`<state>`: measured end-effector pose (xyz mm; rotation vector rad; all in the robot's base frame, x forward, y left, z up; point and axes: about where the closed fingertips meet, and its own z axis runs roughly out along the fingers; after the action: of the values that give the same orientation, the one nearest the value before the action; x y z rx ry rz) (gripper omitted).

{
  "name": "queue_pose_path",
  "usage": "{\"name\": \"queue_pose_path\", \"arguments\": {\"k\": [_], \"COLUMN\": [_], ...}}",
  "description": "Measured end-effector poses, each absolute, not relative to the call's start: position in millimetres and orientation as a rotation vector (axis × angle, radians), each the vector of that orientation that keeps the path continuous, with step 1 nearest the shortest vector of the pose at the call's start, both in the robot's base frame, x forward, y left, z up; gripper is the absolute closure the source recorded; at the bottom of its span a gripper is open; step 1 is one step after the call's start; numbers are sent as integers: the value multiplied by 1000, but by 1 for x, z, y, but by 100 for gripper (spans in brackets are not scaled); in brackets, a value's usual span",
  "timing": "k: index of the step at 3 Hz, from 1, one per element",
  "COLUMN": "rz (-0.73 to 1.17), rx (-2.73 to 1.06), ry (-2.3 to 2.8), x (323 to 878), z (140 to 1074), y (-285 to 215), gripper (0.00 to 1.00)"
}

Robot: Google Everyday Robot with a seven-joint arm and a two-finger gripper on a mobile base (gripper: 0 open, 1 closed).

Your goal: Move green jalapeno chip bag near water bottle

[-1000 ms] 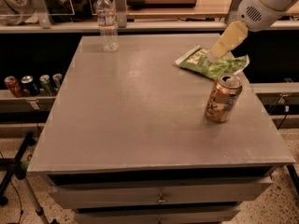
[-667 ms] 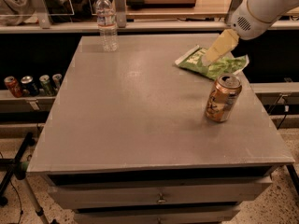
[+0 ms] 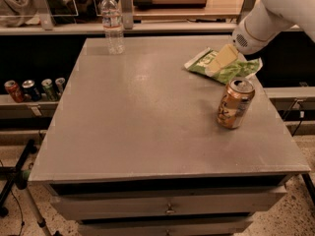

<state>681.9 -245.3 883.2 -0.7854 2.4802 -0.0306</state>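
Note:
The green jalapeno chip bag [image 3: 242, 71] lies flat near the table's far right edge. My gripper [image 3: 220, 63], pale yellow at the end of a white arm [image 3: 266, 18], reaches down from the upper right and sits over the middle of the bag, covering part of it. The water bottle [image 3: 112, 24], clear with a white cap, stands upright at the table's far left corner, well away from the bag.
An orange-brown drink can [image 3: 235, 103] stands upright on the grey table [image 3: 147, 112] just in front of the bag. Several cans [image 3: 32, 89] sit on a low shelf to the left. Drawers are below the tabletop, and a shelf runs behind the table.
My gripper has moved down and to the left, onto the chip bag. The bag, the can and the bottle have not moved.

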Motion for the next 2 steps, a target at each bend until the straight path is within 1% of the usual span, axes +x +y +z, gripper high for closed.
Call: {"name": "queue_pose_path", "arguments": {"k": [2], "rz": [-32], "rx": [-807], "ry": [2517], "x": [702], "z": [845], "y": [-239], "gripper": [0]}}
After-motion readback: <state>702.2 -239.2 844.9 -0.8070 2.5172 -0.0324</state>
